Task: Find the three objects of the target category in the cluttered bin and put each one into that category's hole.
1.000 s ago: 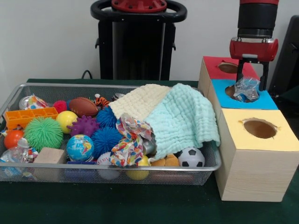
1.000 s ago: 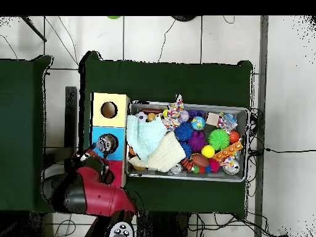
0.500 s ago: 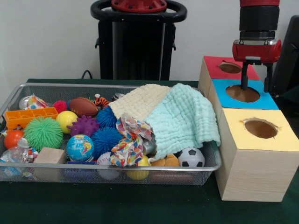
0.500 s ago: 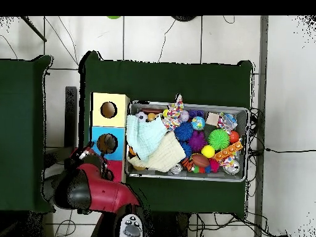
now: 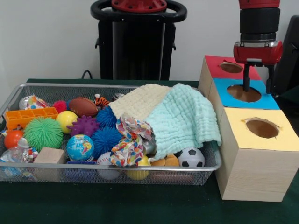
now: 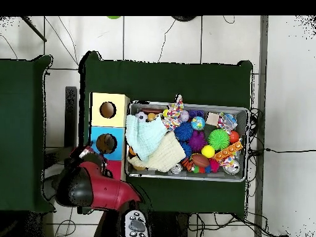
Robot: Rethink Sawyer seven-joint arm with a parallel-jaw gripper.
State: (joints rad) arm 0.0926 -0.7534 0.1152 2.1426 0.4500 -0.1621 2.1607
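Note:
My gripper [image 5: 258, 87] hangs open and empty just above the hole [image 5: 243, 94] in the blue-topped box [image 5: 264, 101]; its two dark fingers [image 5: 246, 83] stand apart. The red hole [image 5: 231, 67] is behind it and the yellow hole [image 5: 261, 128] in front. The wire bin [image 5: 112, 173] on the left holds several balls, a colourful crinkled wrapper [image 5: 128, 142] and a clear plastic bottle [image 5: 16, 152]. In the overhead view the red arm [image 6: 86, 184] covers the gripper beside the blue box [image 6: 106, 143].
A cream cloth [image 5: 140, 100] and a mint cloth [image 5: 184, 119] drape over the bin's right half and hide what lies under them. An orange tray [image 5: 29, 116], a wooden block [image 5: 49, 155] and a soccer ball [image 5: 191, 157] also lie in the bin.
A second ago the gripper held a crumpled clear plastic piece at the blue hole. The piece is gone from sight, and the gripper has sunk slightly with its fingers apart.

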